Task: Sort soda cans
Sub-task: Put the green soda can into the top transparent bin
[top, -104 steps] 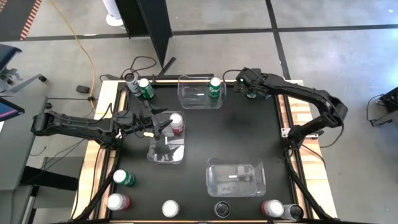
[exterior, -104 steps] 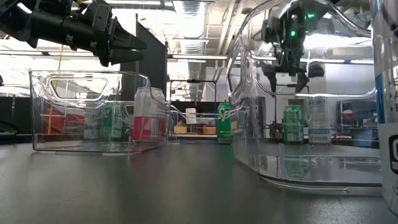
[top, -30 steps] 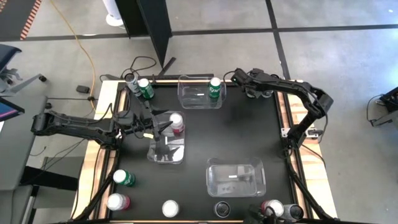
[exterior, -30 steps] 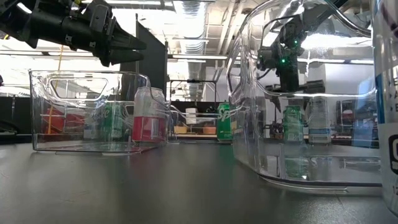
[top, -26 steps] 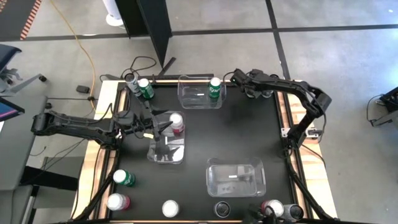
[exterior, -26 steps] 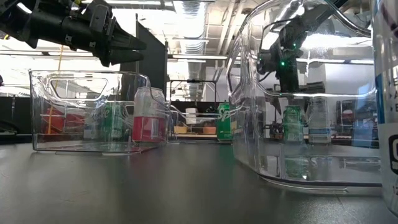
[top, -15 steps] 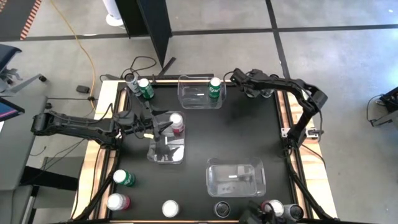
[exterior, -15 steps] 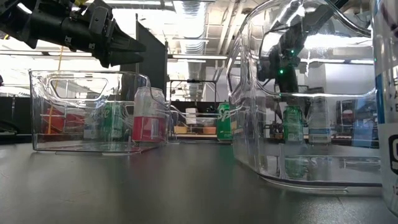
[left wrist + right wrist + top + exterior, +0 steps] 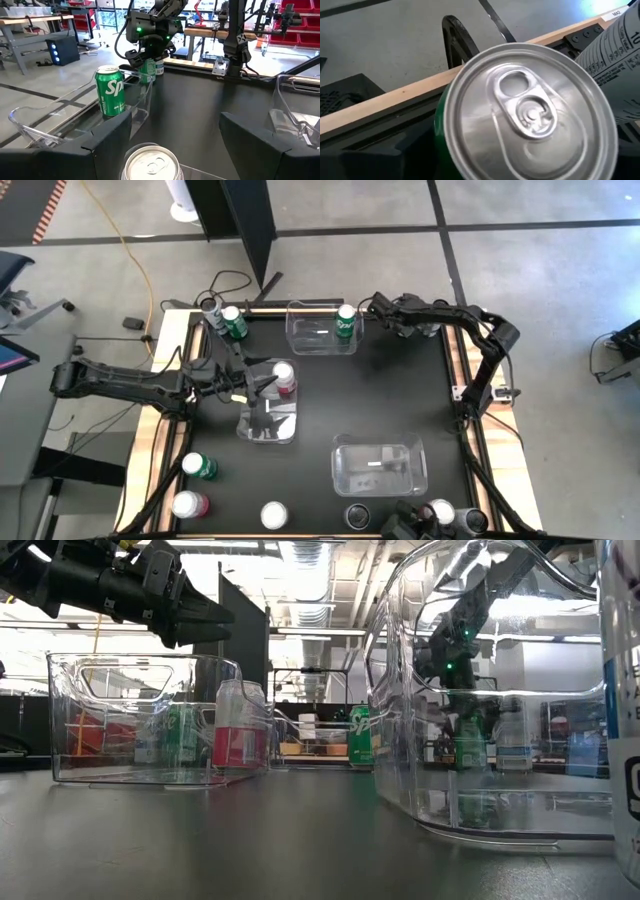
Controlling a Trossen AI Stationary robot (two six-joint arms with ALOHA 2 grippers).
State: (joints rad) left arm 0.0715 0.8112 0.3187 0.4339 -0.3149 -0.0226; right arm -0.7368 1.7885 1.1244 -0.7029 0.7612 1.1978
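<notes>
My right gripper (image 9: 396, 321) is open at the table's far right corner, lowered over a green soda can (image 9: 530, 120) whose silver top fills the right wrist view. In the left wrist view its fingers (image 9: 131, 55) stand on either side of that can (image 9: 148, 71); whether they touch it I cannot tell. My left gripper (image 9: 262, 385) is open above a red-pink can (image 9: 284, 377) that stands upright in the left clear bin (image 9: 262, 425). Its fingers flank the can's top (image 9: 150, 164) without touching. In the low view this gripper (image 9: 205, 615) hangs above the can (image 9: 240, 730).
A pale printed can (image 9: 615, 65) stands right beside the green one. The far bin (image 9: 310, 338) holds a green can (image 9: 346, 320). Another clear bin (image 9: 380, 463) sits near right. A grey can (image 9: 211, 310) and a green can (image 9: 234, 321) stand far left. Several cans line the near edge (image 9: 274, 515).
My right gripper has come down over the green can at the far right corner and shifted slightly toward the table's left, its arm folding in. The can has stayed where it was.
</notes>
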